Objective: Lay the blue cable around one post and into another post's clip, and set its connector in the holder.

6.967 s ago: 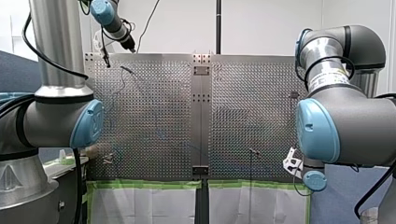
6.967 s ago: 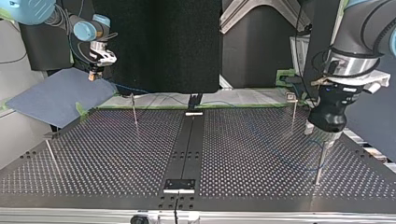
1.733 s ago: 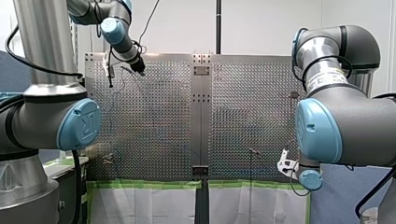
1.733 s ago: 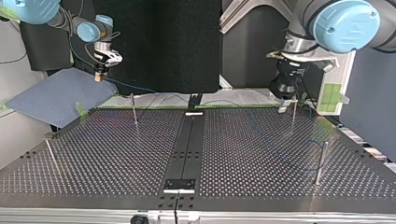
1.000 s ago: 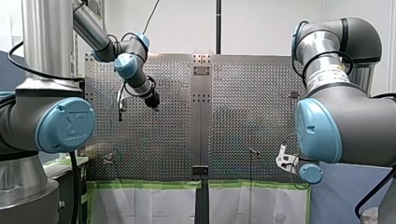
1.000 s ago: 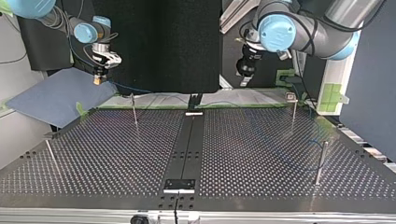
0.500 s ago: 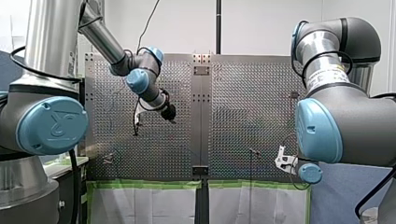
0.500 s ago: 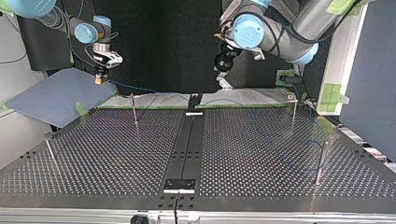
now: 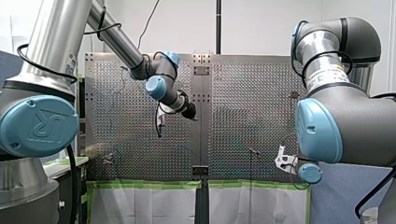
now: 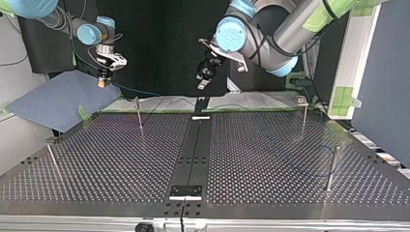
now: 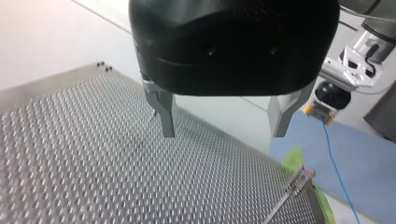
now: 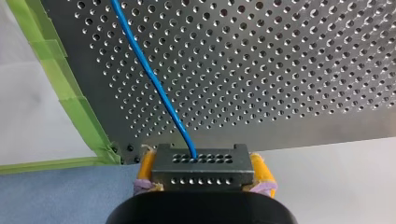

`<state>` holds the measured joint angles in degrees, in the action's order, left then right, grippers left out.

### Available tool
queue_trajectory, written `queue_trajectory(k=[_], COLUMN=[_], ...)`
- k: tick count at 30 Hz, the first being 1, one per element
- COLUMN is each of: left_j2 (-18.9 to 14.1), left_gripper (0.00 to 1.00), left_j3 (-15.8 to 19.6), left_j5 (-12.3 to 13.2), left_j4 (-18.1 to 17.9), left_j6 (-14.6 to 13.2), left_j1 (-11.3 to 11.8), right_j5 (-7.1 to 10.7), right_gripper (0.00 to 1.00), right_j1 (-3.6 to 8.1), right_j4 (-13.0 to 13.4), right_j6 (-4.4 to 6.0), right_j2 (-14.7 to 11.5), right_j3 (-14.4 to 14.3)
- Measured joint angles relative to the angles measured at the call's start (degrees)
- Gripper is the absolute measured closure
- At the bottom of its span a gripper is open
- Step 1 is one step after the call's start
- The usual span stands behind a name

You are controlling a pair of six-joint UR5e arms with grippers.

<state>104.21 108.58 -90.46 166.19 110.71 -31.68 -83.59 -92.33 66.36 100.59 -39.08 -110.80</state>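
Blue cable (image 12: 154, 84) runs across the table (image 12: 280, 70) from its connector (image 12: 201, 161), clamped in my right gripper (image 12: 204, 173) off the table's corner, so seating it is not yet done. My left gripper (image 11: 223, 133) hangs apart and empty; routing at the posts (image 10: 331, 166) is too faint to judge.

My left gripper (image 11: 223, 135), fingers (image 11: 163, 109) spread apart, hangs above the perforated table (image 11: 93, 177), blue cable (image 11: 334, 161) beyond.
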Motion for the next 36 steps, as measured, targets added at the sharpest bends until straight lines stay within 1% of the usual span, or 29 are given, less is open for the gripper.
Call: queue_trajectory(k=[14, 18, 20, 24, 36], left_j2=[6.64, 8.74, 9.6, 11.68, 17.73], left_gripper=[0.04, 0.04, 0.04, 0.04, 0.04], left_j3=[-6.65, -8.32, -8.55, -8.81, -9.04], left_j5=[-0.64, -1.26, -1.48, -1.7, -1.98], left_j4=[-6.67, -8.75, -9.61, -11.71, -17.74], left_j6=[-0.01, -0.23, -0.64, -1.34, -2.01], left_j1=[-6.64, -8.72, -9.27, -9.37, -7.55], right_j5=[0.0, 0.0, 0.0, 0.0, 0.13], right_gripper=[1.0, 1.0, 1.0, 1.0, 1.0], right_j1=[0.16, 0.2, 0.24, 0.25, 0.04], right_j4=[-0.13, -0.01, 0.0, -0.05, -0.02], right_j6=[0.19, 0.66, 0.84, 0.99, 0.87], right_j2=[0.0, 0.0, 0.0, 0.0, 0.0], right_j3=[0.01, 0.06, 0.06, 0.05, 0.02])
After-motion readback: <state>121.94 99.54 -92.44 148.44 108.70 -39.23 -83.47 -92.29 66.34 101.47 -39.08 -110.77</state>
